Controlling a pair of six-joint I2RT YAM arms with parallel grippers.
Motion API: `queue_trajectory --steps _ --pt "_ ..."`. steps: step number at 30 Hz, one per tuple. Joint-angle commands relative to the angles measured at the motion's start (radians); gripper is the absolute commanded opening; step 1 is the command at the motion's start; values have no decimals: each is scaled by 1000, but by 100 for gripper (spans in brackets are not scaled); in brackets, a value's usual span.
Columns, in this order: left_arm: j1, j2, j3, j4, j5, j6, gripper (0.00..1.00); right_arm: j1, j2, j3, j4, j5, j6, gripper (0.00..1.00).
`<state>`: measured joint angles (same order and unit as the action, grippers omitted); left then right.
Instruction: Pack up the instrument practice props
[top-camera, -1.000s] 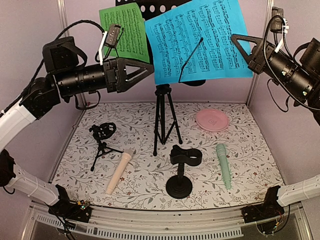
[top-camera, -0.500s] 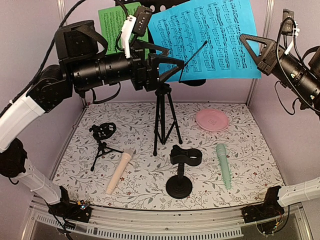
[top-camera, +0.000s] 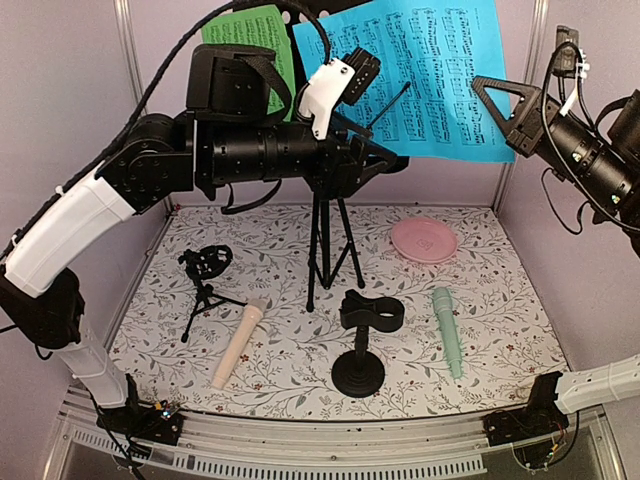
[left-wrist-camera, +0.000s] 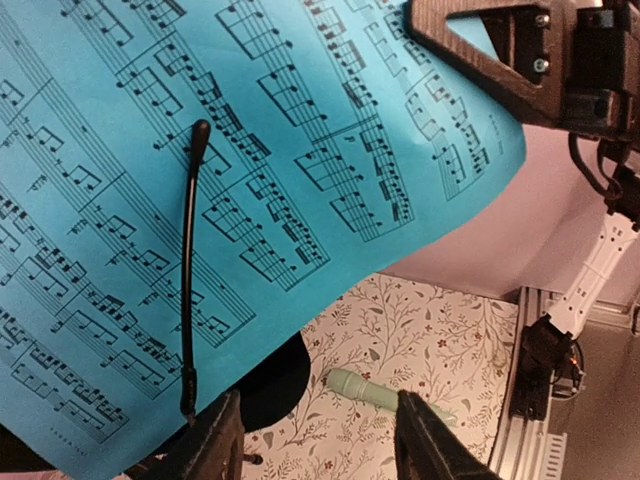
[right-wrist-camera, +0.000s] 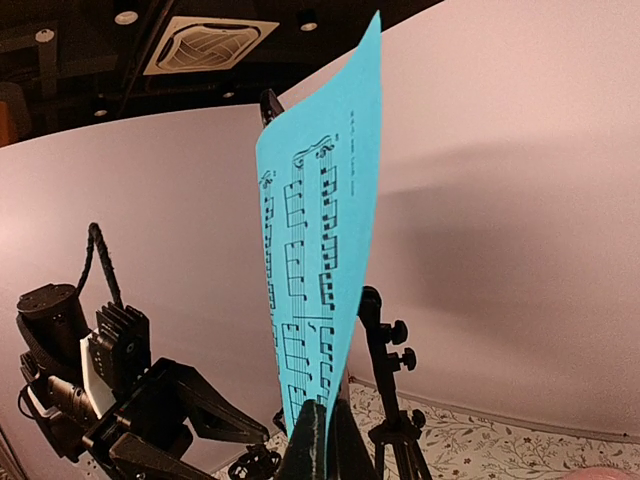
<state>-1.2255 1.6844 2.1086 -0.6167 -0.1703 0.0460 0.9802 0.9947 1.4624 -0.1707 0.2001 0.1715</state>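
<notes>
The blue sheet-music page (top-camera: 430, 70) stands on the black music stand (top-camera: 325, 250), beside the green page (top-camera: 245, 40). My right gripper (top-camera: 478, 88) is shut on the blue page's right edge; the right wrist view shows the page (right-wrist-camera: 325, 250) edge-on between its closed fingertips (right-wrist-camera: 312, 445). My left gripper (top-camera: 392, 162) is open just below the blue page's lower edge, near the stand's wire page holder (left-wrist-camera: 190, 270), with nothing between its fingers (left-wrist-camera: 215, 445). The beige microphone (top-camera: 238, 345), mint microphone (top-camera: 447, 330) and two black mic holders (top-camera: 205, 270) (top-camera: 362, 340) lie on the mat.
A round pink plate (top-camera: 424, 240) sits at the back right of the floral mat. The stand's tripod legs spread at the mat's middle. Pale walls close in the sides and back, and a metal rail runs along the near edge.
My left arm has swung right from beside the green page to under the blue page, its jaws narrowing. The right gripper has kept its hold on the blue page.
</notes>
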Motion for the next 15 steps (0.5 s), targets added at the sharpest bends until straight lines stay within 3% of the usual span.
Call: queue_trajectory --steps 1,10,15 --pt "-21 -1 31 -15 -177 20 52 -4 -5 -24 28 6 14 0" --pt "-34 -55 -41 106 -190 106 53 -4 -6 -41 46 9 17 0" --pt "-34 -13 -15 113 -275 124 43 -3 -9 -43 46 9 16 0"
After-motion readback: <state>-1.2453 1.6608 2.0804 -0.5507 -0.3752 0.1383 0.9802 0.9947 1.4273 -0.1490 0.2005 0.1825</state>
